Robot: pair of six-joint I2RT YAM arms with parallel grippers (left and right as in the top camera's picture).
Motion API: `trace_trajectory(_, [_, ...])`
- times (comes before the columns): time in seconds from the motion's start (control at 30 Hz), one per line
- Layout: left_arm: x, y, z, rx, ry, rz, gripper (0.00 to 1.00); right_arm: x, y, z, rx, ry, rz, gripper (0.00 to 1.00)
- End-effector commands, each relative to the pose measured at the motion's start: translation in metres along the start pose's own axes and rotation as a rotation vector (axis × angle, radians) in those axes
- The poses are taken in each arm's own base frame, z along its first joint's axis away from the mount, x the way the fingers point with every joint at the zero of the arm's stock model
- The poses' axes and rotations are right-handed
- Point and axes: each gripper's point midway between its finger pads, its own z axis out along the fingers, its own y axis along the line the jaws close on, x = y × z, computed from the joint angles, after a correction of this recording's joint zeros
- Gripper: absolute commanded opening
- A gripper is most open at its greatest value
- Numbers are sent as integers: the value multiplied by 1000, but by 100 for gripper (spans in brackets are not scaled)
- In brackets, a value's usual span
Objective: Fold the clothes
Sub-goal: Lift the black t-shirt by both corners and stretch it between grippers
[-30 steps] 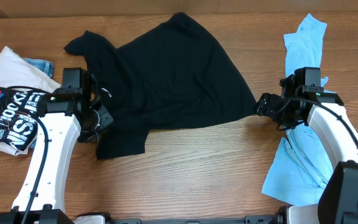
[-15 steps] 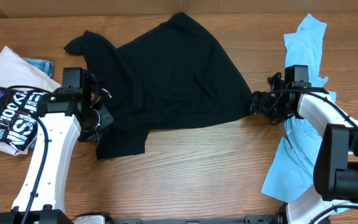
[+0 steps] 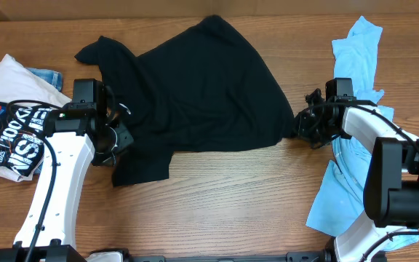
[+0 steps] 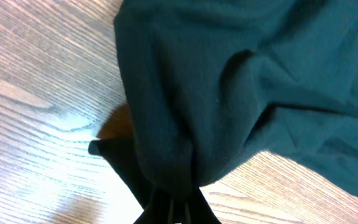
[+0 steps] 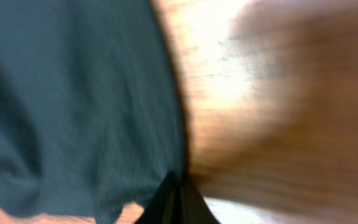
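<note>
Closed on black cloth, my left claw pinches a bunch of the black T-shirt, and the fabric gathers into soft folds just in front of the fingertips. My right claw looks also closed, on the opposite corner, where the cloth narrows to a point. The right wrist view is blurred, so I judge this mostly from above. Between the two claws the shirt lies spread on the worktop, with wrinkles and one sleeve turned away from my left claw. I think I hold it at both ends so that I can pull it flat before the first fold. This step seems not yet finished. Just behind my right claw, partly under that arm, the light-blue T-shirt waits for its turn. On the outer side of my left claw there is a pile of printed clothes, apart from the black shirt.
</note>
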Motion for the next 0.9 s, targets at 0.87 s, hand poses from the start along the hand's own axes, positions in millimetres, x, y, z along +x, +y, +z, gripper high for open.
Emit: trace_trajectory(0.87, [-59,27,-319,317,-609,97,4,52,136,-476,62,-1052,-207,4])
